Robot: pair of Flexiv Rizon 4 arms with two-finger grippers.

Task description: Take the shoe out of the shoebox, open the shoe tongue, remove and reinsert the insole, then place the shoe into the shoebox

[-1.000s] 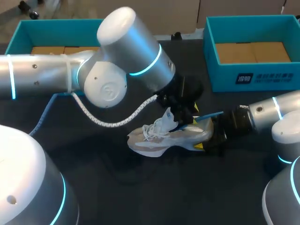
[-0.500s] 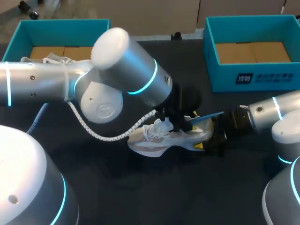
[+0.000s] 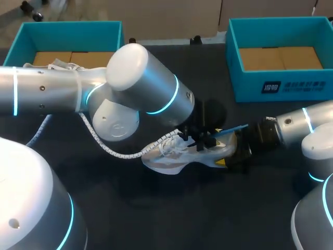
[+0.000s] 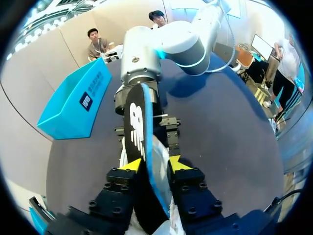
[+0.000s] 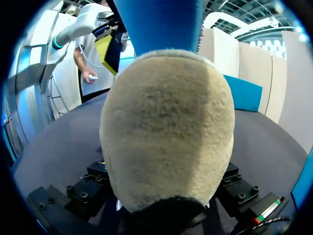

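A white and beige shoe [image 3: 179, 155] stands on its sole on the dark table, toe to the left. My right gripper [image 3: 229, 154] is shut on its heel [image 5: 166, 127], which fills the right wrist view. A blue-edged insole [image 3: 231, 129] sticks out of the shoe's opening toward the right arm. My left gripper [image 3: 200, 139] sits over that opening. In the left wrist view the insole [image 4: 139, 122], dark on top, stands between the two yellow tips of the left gripper [image 4: 155, 164], and both press on it.
A teal shoebox [image 3: 281, 86] stands at the back right, also seen as the teal box [image 4: 73, 105] beside the right arm. A second teal box [image 3: 67, 28] at the back left holds something with white laces [image 3: 56, 66]. The left arm's cable [image 3: 112, 143] hangs near the shoe.
My left arm has come down toward the shoe, and the raised white tongue has dropped. The left fingers have narrowed onto the insole. The right arm has not moved.
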